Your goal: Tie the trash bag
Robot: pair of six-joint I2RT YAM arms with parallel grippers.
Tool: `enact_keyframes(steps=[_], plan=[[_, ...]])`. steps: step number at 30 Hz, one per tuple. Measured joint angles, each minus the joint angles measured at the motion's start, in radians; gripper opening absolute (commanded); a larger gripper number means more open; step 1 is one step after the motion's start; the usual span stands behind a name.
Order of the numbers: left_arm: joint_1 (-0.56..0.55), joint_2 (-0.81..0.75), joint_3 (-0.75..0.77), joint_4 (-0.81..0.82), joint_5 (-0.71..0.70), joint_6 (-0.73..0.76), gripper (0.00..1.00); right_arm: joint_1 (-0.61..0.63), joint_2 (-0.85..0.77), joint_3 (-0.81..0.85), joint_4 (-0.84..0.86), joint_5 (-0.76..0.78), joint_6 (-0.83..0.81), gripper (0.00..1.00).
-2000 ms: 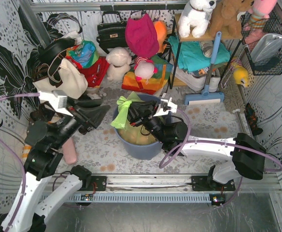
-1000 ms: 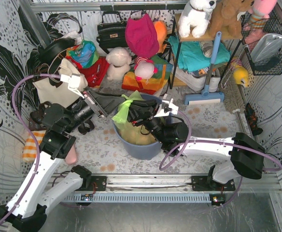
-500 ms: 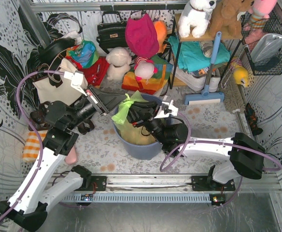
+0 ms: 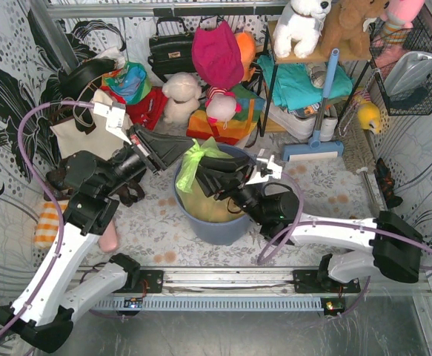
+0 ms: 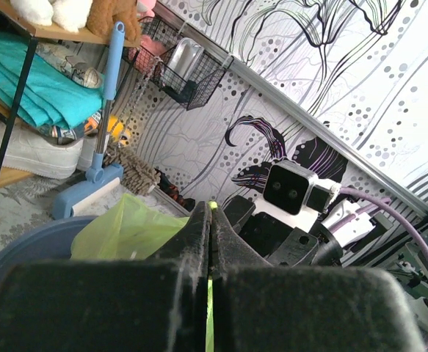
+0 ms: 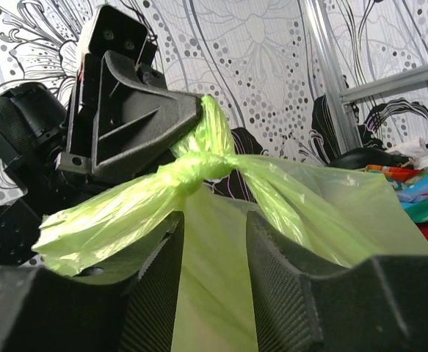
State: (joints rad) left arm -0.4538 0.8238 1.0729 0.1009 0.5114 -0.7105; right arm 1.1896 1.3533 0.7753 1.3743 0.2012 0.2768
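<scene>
The trash bag [image 4: 193,159], thin light-green plastic, sits in the round blue-grey bin [image 4: 223,226], and brown paper shows through it lower down. Its top is twisted into a knot [image 6: 195,167] with two loose tails. My left gripper [image 4: 178,153] reaches in from the left and is shut on a bag flap beside the knot. A green sliver shows between its fingers [image 5: 199,242]. My right gripper [image 6: 215,227] is open just below the knot, with bag film between its fingers but not pinched. In the top view the right gripper [image 4: 206,179] is over the bin.
A cream tote bag [image 4: 90,126] and a black handbag [image 4: 170,48] stand behind the left arm. Plush toys and folded cloth crowd the back. A blue broom [image 4: 316,126] leans on the shelf at the right. An orange-striped cloth [image 4: 47,222] lies on the left.
My left gripper has closed on the bag flap by the knot. My right gripper has let go and opened, and its arm has shifted slightly right.
</scene>
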Motion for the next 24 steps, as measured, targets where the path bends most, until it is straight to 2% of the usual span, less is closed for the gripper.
enact_keyframes(steps=[14,24], plan=[[0.0,0.013,0.043,0.014,0.067,0.081,0.07,0.0,-0.316,-0.046,-0.352,0.002,0.032,0.4],[0.0,0.01,0.043,0.05,0.128,0.085,0.08,0.0,-0.269,0.229,-0.666,0.001,-0.097,0.5]])
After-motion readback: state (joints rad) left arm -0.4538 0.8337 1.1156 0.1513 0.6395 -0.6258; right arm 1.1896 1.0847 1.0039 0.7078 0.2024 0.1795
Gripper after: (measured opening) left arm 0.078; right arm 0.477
